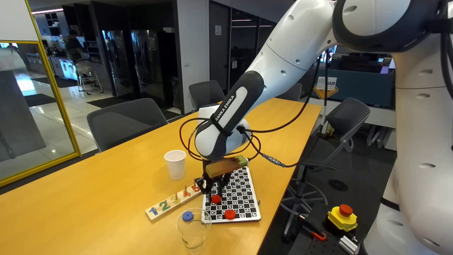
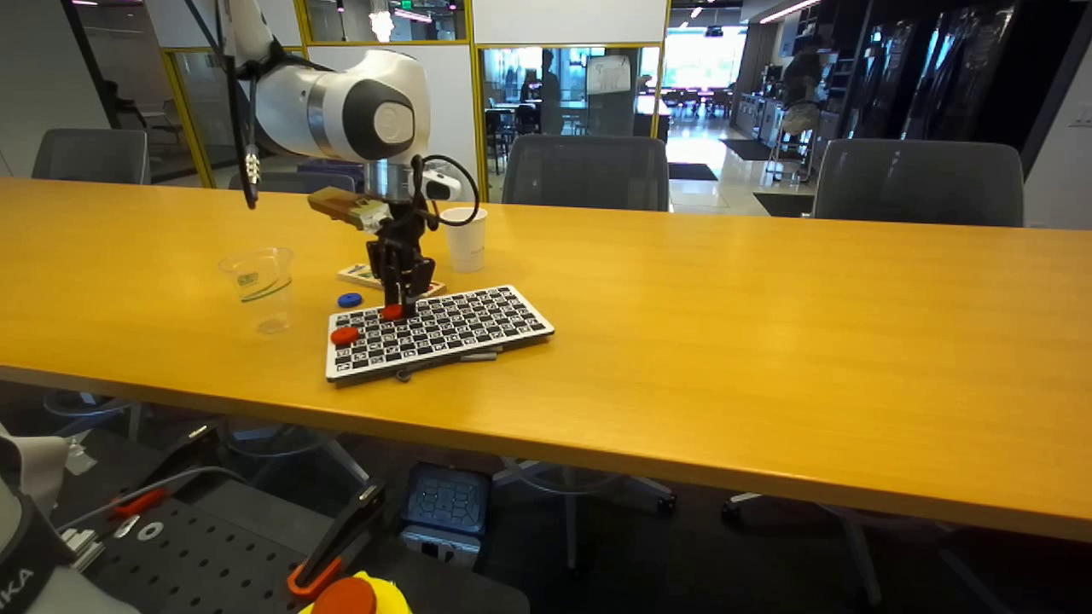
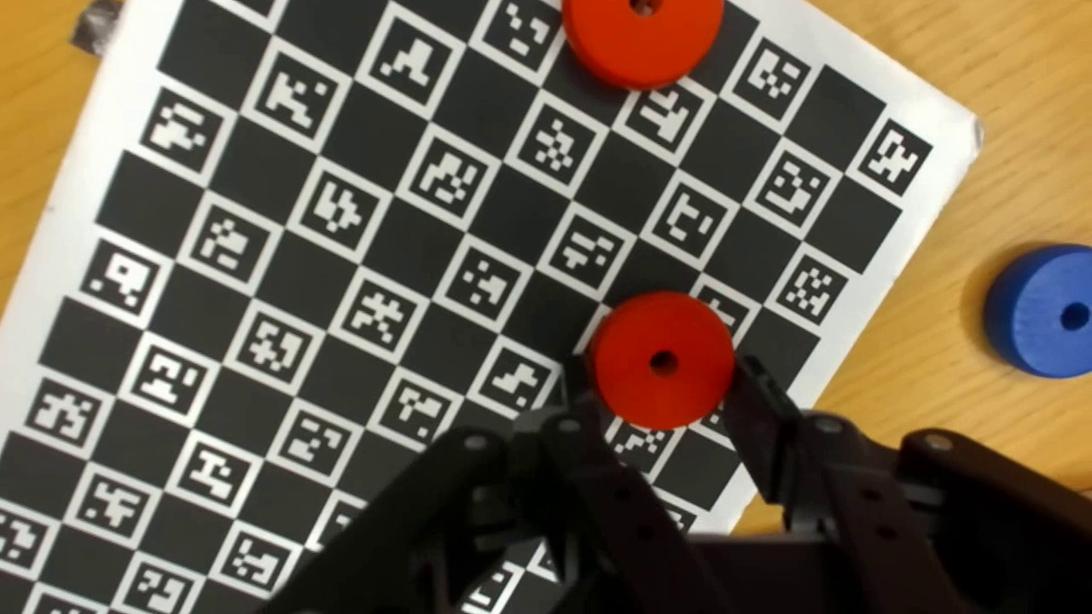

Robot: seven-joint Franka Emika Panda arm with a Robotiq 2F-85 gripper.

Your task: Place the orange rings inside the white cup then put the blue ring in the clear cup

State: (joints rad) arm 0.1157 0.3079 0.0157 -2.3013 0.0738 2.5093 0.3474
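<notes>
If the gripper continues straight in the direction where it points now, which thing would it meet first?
Most likely the checkered board: the gripper points down at it, closing on an orange ring. Whether any gap lies between fingertips and board, I cannot tell.

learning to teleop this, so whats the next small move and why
Probably a straight lift: the gripper is closing on an orange ring down at the checkered board, while the white cup stands apart from the board, so the ring likely needs height to go in.
</notes>
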